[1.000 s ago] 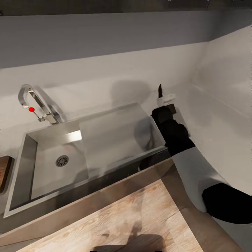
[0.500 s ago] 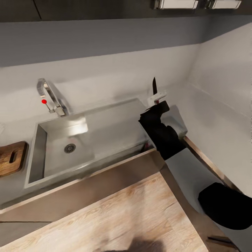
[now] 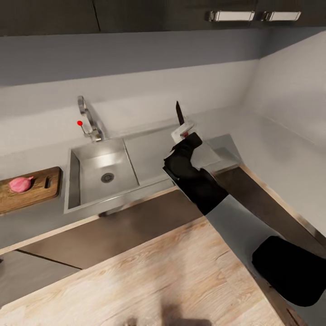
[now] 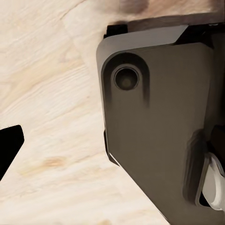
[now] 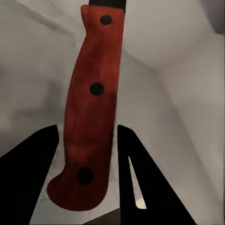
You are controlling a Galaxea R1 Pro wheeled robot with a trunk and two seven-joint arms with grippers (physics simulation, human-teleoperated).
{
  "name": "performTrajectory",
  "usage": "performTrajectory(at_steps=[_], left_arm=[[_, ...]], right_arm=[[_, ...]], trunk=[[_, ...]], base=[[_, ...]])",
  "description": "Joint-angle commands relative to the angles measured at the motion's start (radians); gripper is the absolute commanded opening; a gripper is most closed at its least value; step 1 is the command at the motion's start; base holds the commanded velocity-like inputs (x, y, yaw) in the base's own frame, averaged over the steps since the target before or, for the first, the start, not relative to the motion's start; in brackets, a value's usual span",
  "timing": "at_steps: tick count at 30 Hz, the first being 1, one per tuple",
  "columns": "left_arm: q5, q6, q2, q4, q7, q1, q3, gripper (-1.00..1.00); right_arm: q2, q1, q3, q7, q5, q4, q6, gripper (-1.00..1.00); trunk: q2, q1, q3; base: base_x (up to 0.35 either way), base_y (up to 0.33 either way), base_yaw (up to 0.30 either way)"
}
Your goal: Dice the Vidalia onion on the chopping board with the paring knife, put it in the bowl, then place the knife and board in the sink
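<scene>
My right gripper (image 3: 183, 131) is shut on the paring knife (image 3: 180, 114), holding it over the sink's drainboard (image 3: 149, 151) with the dark blade pointing up. In the right wrist view the red handle (image 5: 91, 112) sits between the two black fingers (image 5: 33, 164). The grey steel sink (image 3: 90, 181) lies in the grey countertop (image 3: 258, 131). Left of it the brown chopping board (image 3: 38, 192) rests on the counter with the pinkish Vidalia onion (image 3: 20, 184) on it. The bowl is out of view. A black tip (image 4: 9, 145) at the left wrist view's edge does not show that gripper's state.
The chrome faucet (image 3: 88, 118) with a red knob stands behind the basin. Dark wall cabinets (image 3: 231, 16) hang above. The counter turns a corner at the right. Pale wooden floor (image 3: 158, 280) lies in front, and my dark base (image 4: 159, 136) stands over it.
The head camera has pulled back and turned, so the sink sits smaller and more central, and the board with the onion has come into view. The right gripper still holds the knife upright.
</scene>
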Motion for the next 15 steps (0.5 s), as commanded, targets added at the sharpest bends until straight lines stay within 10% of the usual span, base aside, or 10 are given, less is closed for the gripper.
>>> performTrajectory(at_steps=[1, 15], left_arm=[[0.009, -0.001, 0.0, 0.002, 0.0, -0.001, -0.008, 1.0], [0.009, -0.001, -0.002, 0.002, 0.0, -0.001, -0.008, 1.0]], right_arm=[[0.0, -0.001, 0.008, 0.002, 0.007, 0.0, 0.008, -1.0], [0.012, -0.001, 0.032, 0.002, 0.005, 0.011, 0.007, -1.0]], trunk=[[-0.002, 0.0, 0.0], [-0.002, 0.0, 0.015]], base=[[-0.314, 0.173, 0.103], [-0.159, 0.08, 0.221]])
